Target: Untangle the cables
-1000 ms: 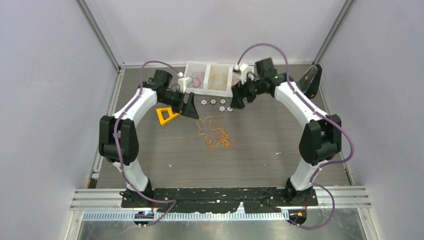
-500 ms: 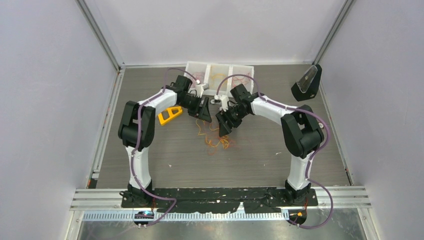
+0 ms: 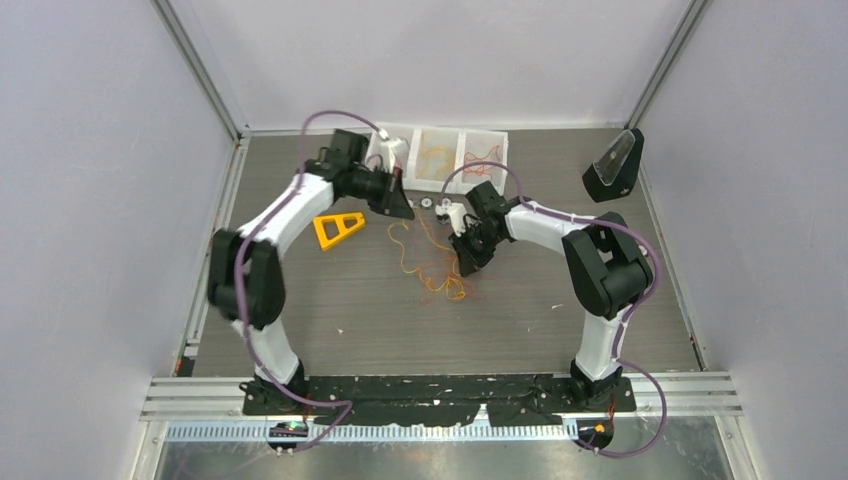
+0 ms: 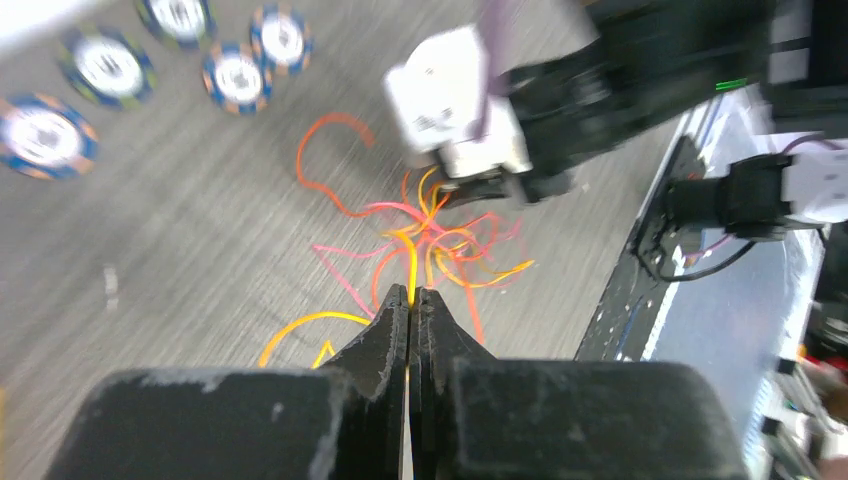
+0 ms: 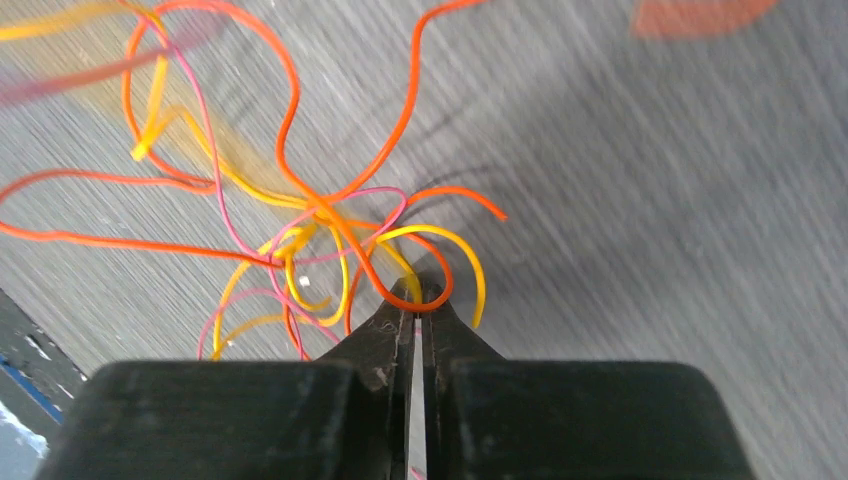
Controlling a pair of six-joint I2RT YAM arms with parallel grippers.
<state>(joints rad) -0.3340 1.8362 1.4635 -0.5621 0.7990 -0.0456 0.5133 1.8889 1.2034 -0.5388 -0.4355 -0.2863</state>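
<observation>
Left gripper [image 4: 411,295] clamps a yellow strand of the cables [image 3: 440,280] | right gripper [image 5: 418,292], jaws nearly together, pinches strands in the same tangle

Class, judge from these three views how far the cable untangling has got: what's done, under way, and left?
Done: a few strands lie in the white three-compartment tray. In hand: the left gripper and right gripper are each shut on a strand of the thin yellow, orange and red cables. Left: that bundle is one knotted heap, nothing separated yet.
</observation>
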